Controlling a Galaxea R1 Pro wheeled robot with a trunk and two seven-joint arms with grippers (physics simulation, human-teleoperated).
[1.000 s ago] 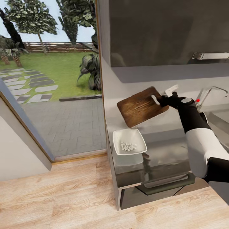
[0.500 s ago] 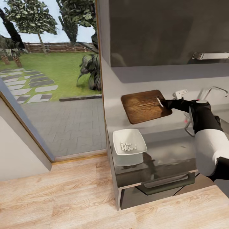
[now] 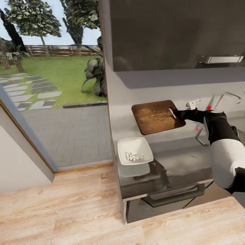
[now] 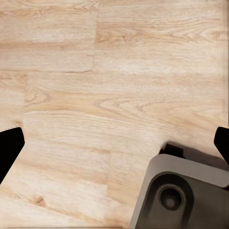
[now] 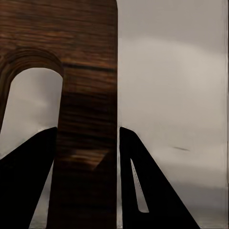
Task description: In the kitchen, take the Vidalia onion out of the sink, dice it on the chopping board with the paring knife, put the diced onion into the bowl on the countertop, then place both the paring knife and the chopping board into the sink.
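My right gripper (image 3: 175,113) is shut on the handle end of the brown chopping board (image 3: 156,116), holding it in the air above the grey countertop (image 3: 177,158), roughly level. In the right wrist view the board's strip beside its slot (image 5: 86,95) sits between the two dark fingers (image 5: 152,191). The white bowl (image 3: 134,150) stands near the counter's front corner with small white onion pieces (image 3: 132,156) in it. The sink's rim (image 3: 200,137) and chrome tap (image 3: 227,96) with its red knob (image 3: 209,108) lie beyond my right arm. The paring knife is hidden. My left gripper (image 4: 114,143) hangs open over the floor.
A dark wall cabinet (image 3: 177,34) hangs above the counter. A drawer (image 3: 170,197) under the worktop is shut. Left of the counter a glass door looks onto a garden. Wooden floor (image 3: 61,211) lies in front, with the robot's base (image 4: 181,195) below my left gripper.
The right gripper has swung the chopping board from a tilt above the bowl to nearly level and carried it right, toward the sink. The camera has shifted slightly.
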